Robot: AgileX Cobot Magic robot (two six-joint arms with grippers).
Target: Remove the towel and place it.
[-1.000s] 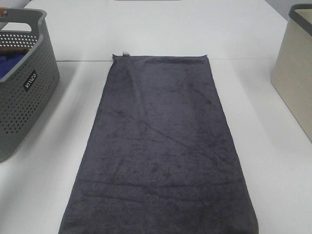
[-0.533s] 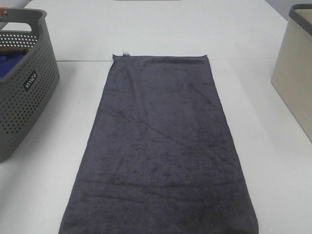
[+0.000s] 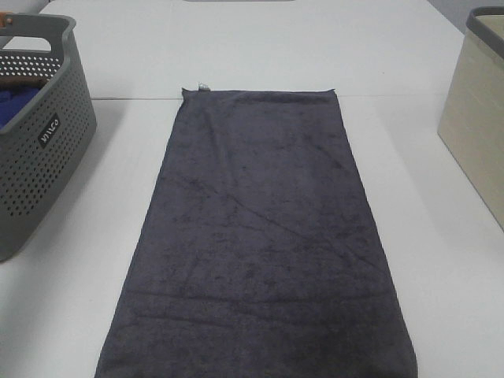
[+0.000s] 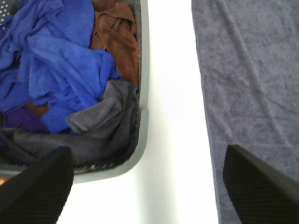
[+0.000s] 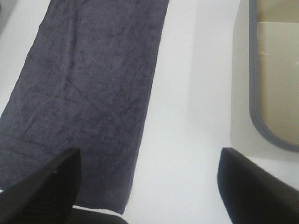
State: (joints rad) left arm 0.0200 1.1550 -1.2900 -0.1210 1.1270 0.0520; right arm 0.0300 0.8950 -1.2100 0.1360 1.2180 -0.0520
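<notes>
Lying flat on the white table [image 3: 94, 236], the towel [image 3: 260, 236] rests beneath both released claws [image 4: 149, 186] [image 5: 147, 186].

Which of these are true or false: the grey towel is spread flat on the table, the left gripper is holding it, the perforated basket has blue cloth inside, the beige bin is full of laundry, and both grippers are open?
1. The towel lies spread flat on the table. True.
2. The left gripper holds the towel. False: it hangs open over the table, between basket and towel, gripping nothing.
3. The perforated basket has blue cloth inside. True.
4. The beige bin is full of laundry. False: the right wrist view shows only bare interior.
5. Both the left and the right gripper are open. True.
</notes>
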